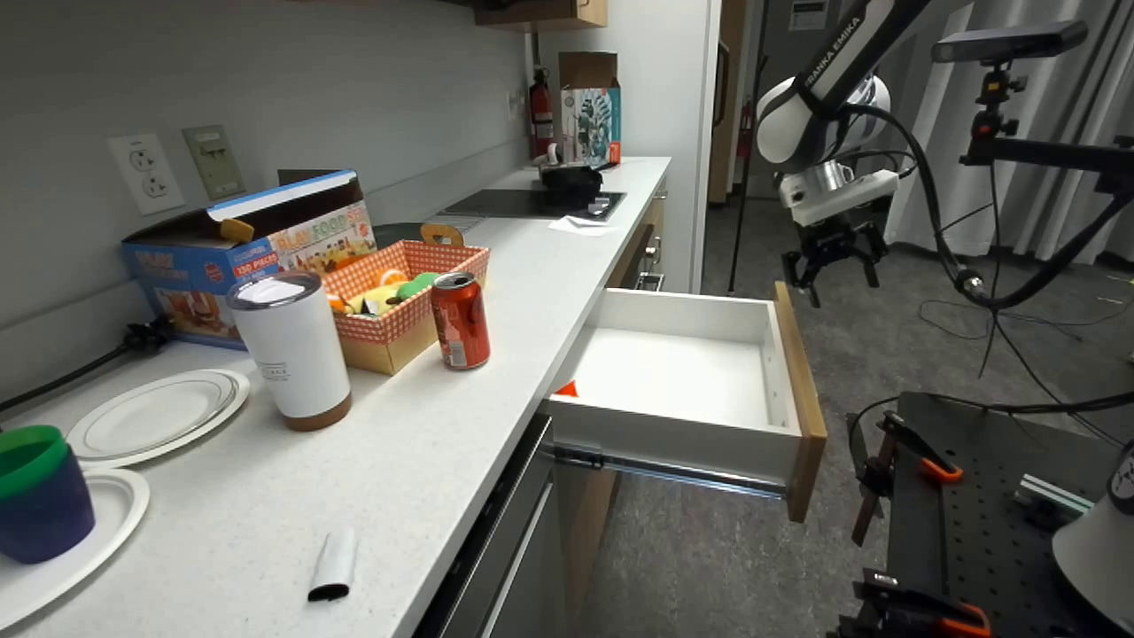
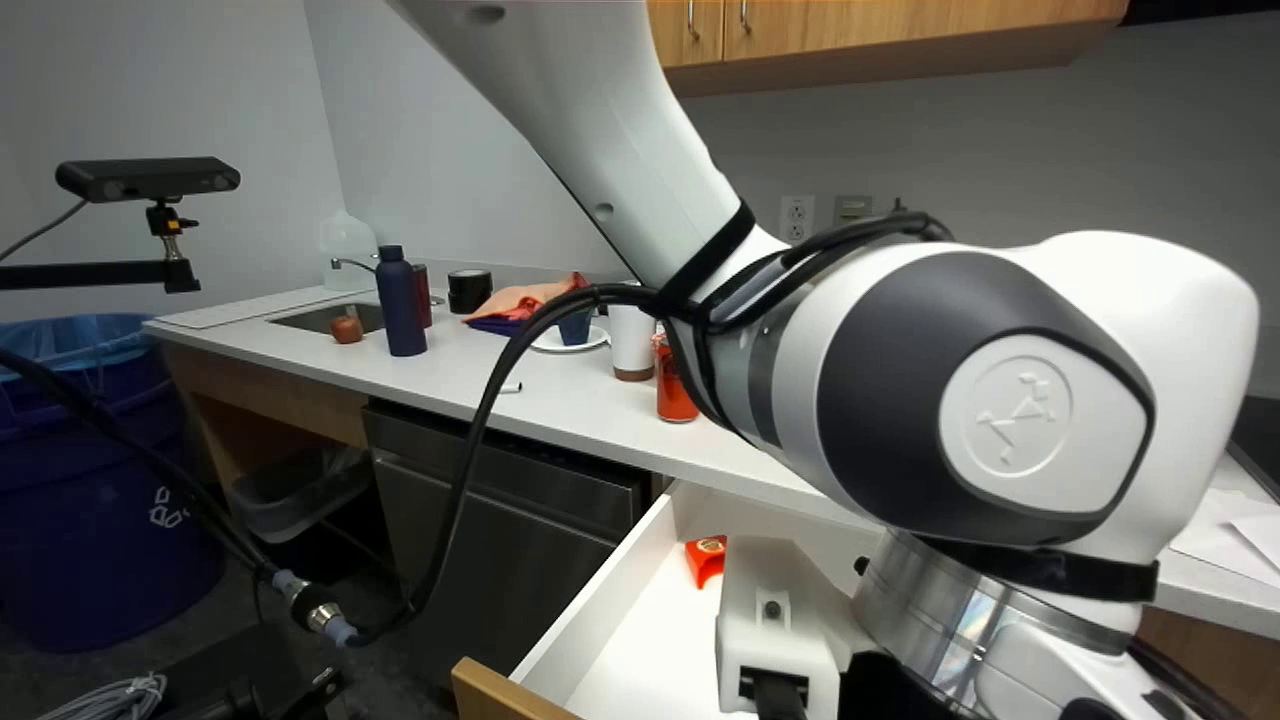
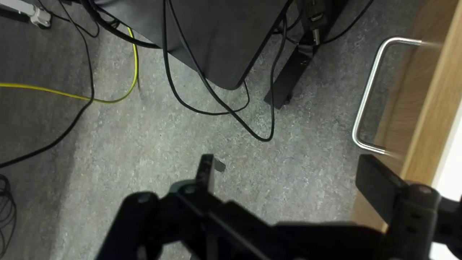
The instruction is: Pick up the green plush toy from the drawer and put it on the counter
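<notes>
Gripper (image 3: pixel 288 177): fingers wide apart, grey floor (image 3: pixel 155 159) seen between them. It hangs beyond the front of the open drawer (image 1: pixel 682 354). In the wrist view the fingers are dark and blurred; the drawer is cut off at the right edge.

Green lump (image 1: pixel 416 285) in the basket (image 1: pixel 465 257) on the counter (image 1: pixel 478 434), lower part hidden by the rim; cannot tell whether it is the plush toy.

Arm (image 2: pixel 980 390) blocks much of the drawer; fingertips fall outside that frame. Orange piece (image 2: pixel 706 558) in the drawer, counter end; in an exterior view only a corner (image 1: pixel 568 388) of it clears the near side. Cup (image 1: pixel 44 523) cropped.

Counter pale, fine-speckled; bears plates (image 1: pixel 159 412), tumbler (image 1: pixel 306 372), can (image 1: pixel 461 323), farther along a cooktop (image 1: pixel 505 203). Yellow cable (image 3: pixel 43 89) on the floor; grey curtain (image 1: pixel 1032 213) behind.
</notes>
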